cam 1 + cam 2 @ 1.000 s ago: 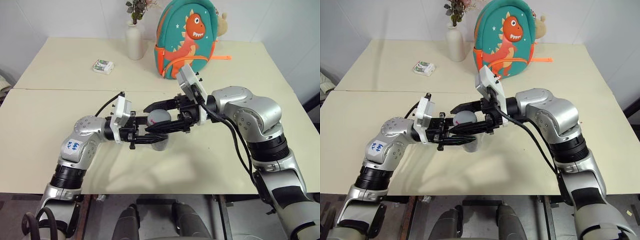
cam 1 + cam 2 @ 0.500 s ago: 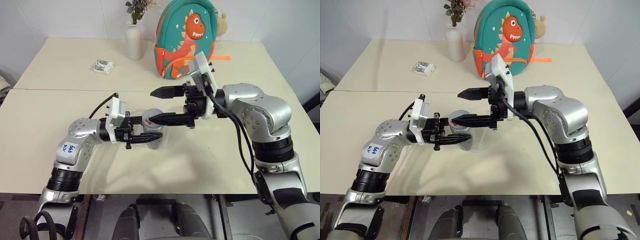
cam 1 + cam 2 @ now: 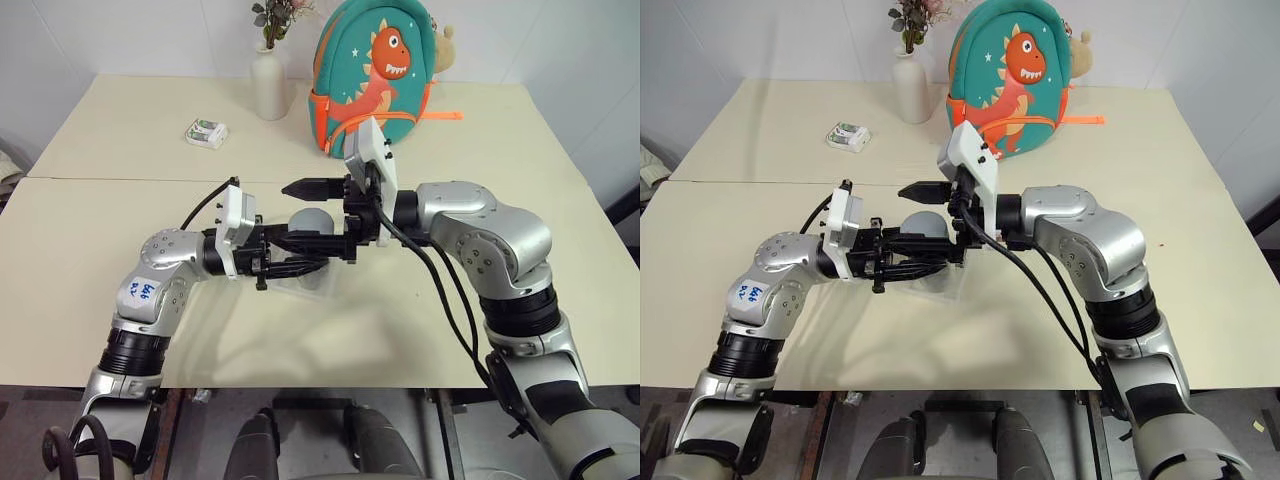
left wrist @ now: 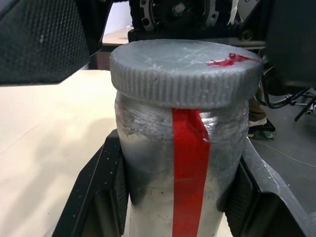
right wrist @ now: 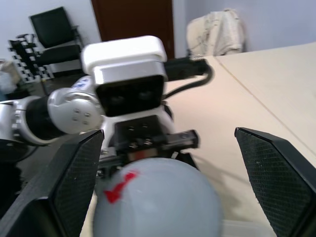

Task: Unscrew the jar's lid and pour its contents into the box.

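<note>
Two hands meet in the middle of the frame, above the pale surface [image 3: 120,130]. The left hand [image 3: 300,266] comes in from the left and pinches the jar [image 4: 182,163] by its sides. Its two black fingers [image 4: 98,187] press on the jar wall, one on each side. The jar is a small silvery pot with a red stripe running down its side. It stands upright in the grip.

The lid [image 4: 185,69] sits on top of the jar. It is grey and round, with ridges around its edge and a small red mark on top.

The right hand [image 3: 300,212] comes in from the right and points at the left one. Its fingers [image 5: 276,173] are spread wide, one on each side of the lid, and they do not touch it. In the head views one finger shows above the lid, toward the top of the frame, and the other lies just below it.

At the top of the frame, a white vase [image 3: 269,82] with dry flowers stands beside a green backpack [image 3: 375,70] with an orange dinosaur on it. A small white-and-green packet [image 3: 206,133] lies in the upper left, well apart from the hands.
</note>
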